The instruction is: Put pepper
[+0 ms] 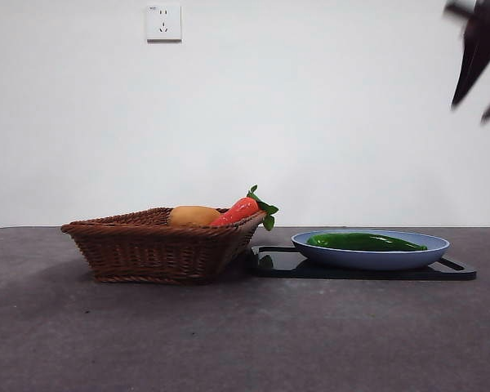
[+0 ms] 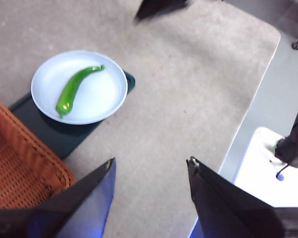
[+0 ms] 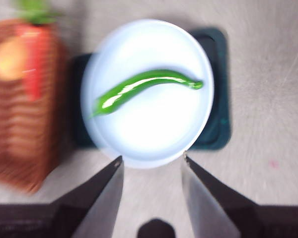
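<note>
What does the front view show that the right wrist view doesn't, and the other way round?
Only the front view shows the wall socket. Only the right wrist view shows the right pincer up close, open above the table. Both show the pepper lying on the plate, the dark tray, and the basket holding a carrot.

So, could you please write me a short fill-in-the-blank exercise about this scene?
1. The pepper lies on the pale blue ____.
2. The plate sits on a dark ____.
3. The carrot rests in the wicker ____.
4. The right gripper hangs open over the ____.

Missing words: plate; tray; basket; table
</note>
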You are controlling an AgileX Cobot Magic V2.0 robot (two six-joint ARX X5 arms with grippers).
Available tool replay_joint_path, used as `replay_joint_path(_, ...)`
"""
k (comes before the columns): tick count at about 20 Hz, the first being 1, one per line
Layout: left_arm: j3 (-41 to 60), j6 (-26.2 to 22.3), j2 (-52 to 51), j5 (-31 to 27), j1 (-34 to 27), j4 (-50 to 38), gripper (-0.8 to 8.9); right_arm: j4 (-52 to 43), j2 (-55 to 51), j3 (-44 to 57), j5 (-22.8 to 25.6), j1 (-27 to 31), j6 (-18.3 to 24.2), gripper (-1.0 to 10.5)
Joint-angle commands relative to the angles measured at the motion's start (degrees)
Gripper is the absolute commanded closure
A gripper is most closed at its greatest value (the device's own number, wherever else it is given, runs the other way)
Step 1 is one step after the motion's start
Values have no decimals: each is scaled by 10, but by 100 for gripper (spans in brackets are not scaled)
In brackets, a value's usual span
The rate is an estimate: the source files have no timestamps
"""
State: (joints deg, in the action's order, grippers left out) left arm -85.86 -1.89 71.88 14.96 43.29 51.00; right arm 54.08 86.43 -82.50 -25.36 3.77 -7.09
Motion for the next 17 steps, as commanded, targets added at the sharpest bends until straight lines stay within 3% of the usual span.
replay_joint_path(1,-9,2,6,1,5,-1,555,48,-84,-12,-2,-14,39,740)
replay_joint_path(9,-9,-9,6,1,5,-1,555,221,-302,-12,0,-106,57,748)
replay_joint_path(12,-9,-9,6,1,5,-1,559,245,-330,-12,2,-122,69,844)
replay_joint_path(14,-9,-9,6,1,5,1,658,245,-335,-12,2,-122,94,939)
replay_joint_path(16,-9,-9,6,1,5,1,800,245,-334,-12,2,-122,98,941)
replay_joint_path(17,-9,-9,6,1,5,1,805,245,-332,-12,2,-122,99,941)
